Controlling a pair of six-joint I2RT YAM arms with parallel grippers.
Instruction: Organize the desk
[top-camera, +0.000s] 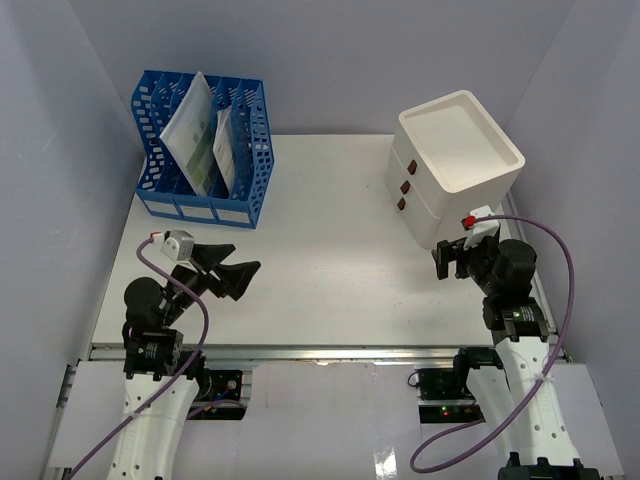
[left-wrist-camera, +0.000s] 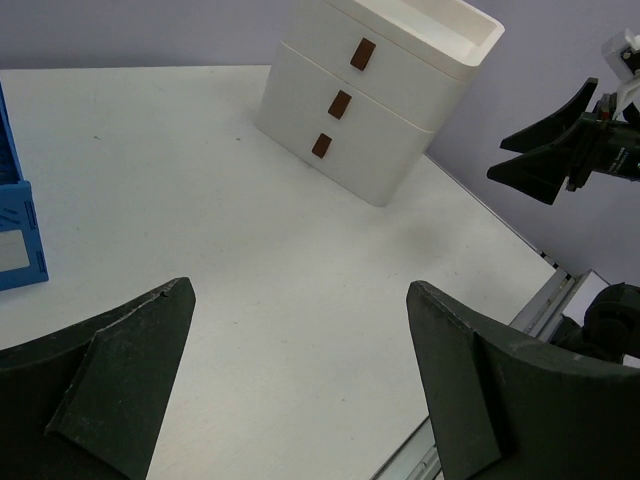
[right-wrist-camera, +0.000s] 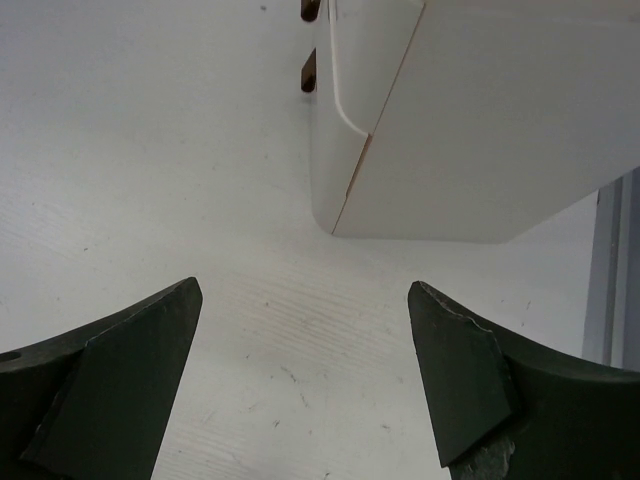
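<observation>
**Desk**: plain white, with a silver rail along the front. **File rack**: blue, pierced in a slotted grid. **Papers** in it: white with green print (too small to read). **Drawer cabinet**: cream, with three brown handles. **Cables**: purple. **Left gripper** and **right gripper**: black.

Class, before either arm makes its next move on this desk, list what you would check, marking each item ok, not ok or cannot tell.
1. Left gripper open, empty: ok.
2. Right gripper open, empty: ok.
3. Right gripper clear of drawer cabinet: ok, close but apart.
4. Its three drawers shut: ok.
5. Papers standing inside blue file rack: ok.
6. What the drawers hold: cannot tell.
</observation>
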